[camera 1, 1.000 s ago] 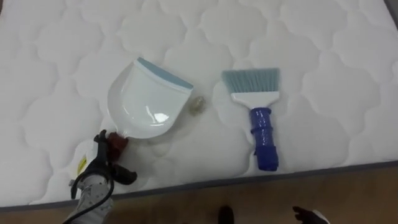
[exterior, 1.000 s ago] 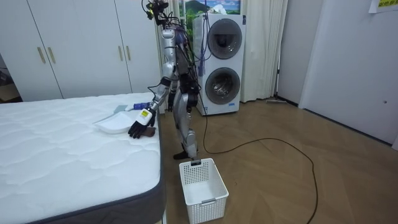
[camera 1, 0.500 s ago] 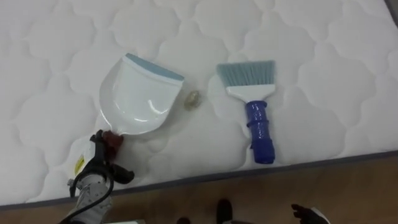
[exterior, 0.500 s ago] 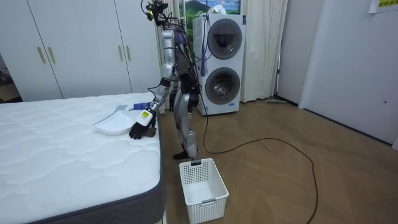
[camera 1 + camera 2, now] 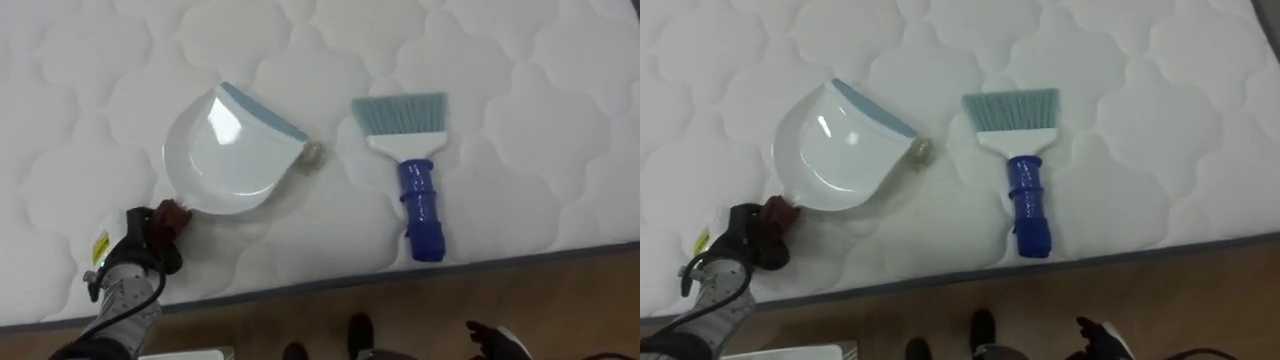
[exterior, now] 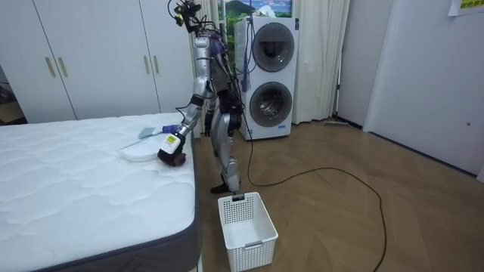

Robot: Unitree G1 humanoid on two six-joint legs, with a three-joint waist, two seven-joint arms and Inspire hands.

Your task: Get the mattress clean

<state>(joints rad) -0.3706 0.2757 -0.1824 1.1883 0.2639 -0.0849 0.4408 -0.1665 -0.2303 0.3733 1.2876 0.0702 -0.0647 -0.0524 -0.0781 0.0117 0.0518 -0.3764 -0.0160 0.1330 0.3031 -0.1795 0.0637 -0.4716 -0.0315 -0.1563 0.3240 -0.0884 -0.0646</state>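
our left robot hand (image 5: 140,245) was closing round the handle of the dustpan (image 5: 225,155) near the front edge of the bed (image 5: 540,60). we couldn't tell the grasp of the right robot hand (image 5: 495,342). a small scrap (image 5: 312,152) sat at the lip's corner, with the brush (image 5: 415,180) beyond it. we judged a push might knock the scrap aside, since it sat off-centre.

Left hand (image 5: 140,240) closing round dustpan handle (image 5: 175,214), arm outstretched; right hand (image 5: 497,343) hanging low.
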